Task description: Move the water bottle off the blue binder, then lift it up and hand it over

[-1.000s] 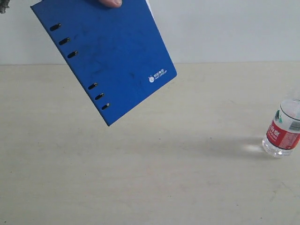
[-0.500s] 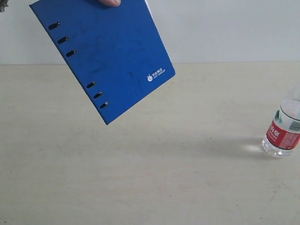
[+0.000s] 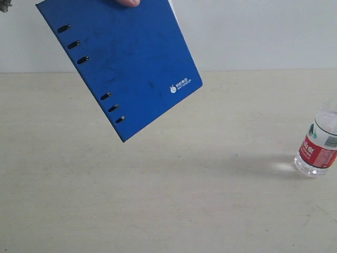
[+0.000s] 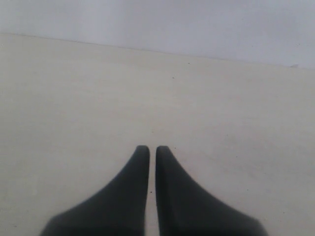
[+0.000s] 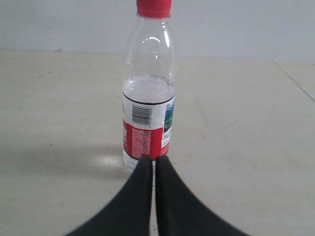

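Only the exterior view shows me the blue binder (image 3: 126,58) aloft. The left gripper (image 4: 152,147) and right gripper (image 5: 153,158) are each shut, the water bottle (image 5: 147,123) just ahead of the right.

Pale beige table (image 3: 158,211); water bottle (image 3: 318,150) standing upright on it, far right

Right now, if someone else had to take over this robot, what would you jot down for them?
Left hand: shut, empty, over bare table.
Right hand: shut, empty, pointed at the water bottle.
Bottle stands upright on the table, clear of the blue binder.
Binder hangs tilted in the air, a person's finger at its top edge.
Left to do: nothing.
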